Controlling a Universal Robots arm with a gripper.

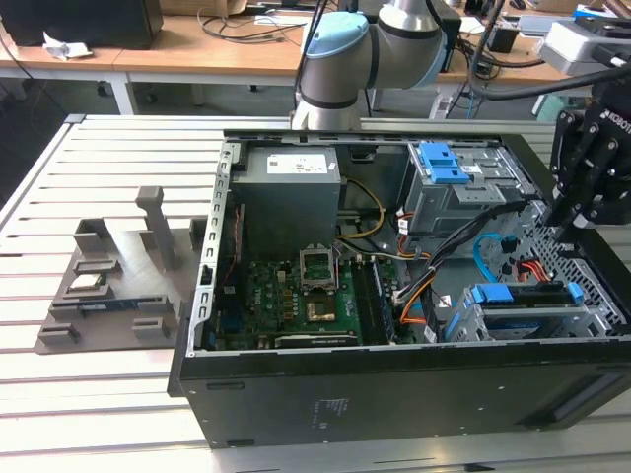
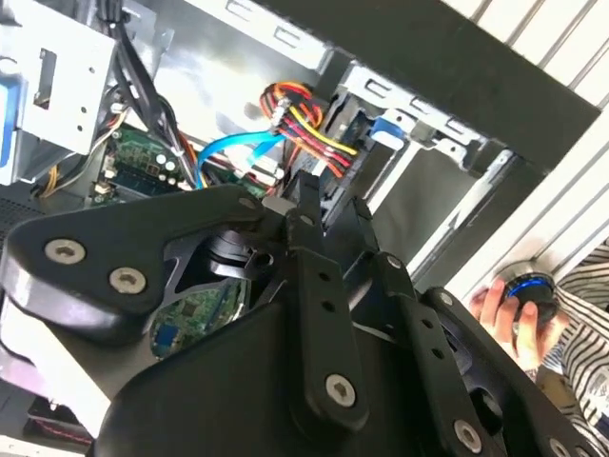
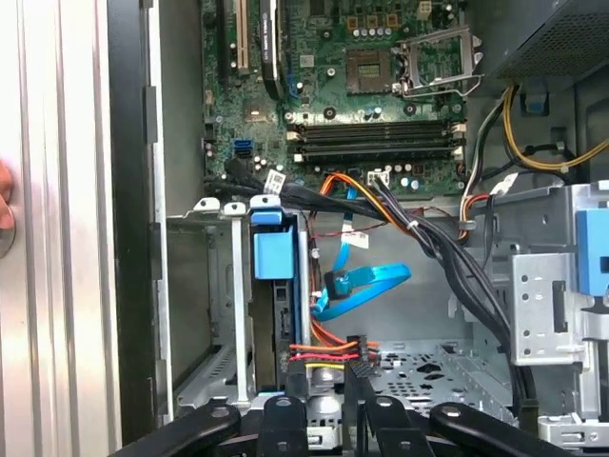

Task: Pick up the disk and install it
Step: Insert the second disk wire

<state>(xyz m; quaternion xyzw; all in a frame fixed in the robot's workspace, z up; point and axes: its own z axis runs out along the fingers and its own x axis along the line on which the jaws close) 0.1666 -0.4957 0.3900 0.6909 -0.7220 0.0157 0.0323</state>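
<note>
My gripper point(image 1: 570, 219) hovers over the case's point(image 1: 394, 394) open corner (jaws parted, empty), disk point(image 1: 523, 296) seated beside.

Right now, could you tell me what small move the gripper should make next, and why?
Probably a short sideways shift toward the disk. In the first wrist view the gripper hangs over the red, yellow and black cable plug, while the disk's blue carrier stands edge-on in the drive cage beside it. Staying above the cables should avoid snagging them.
</note>
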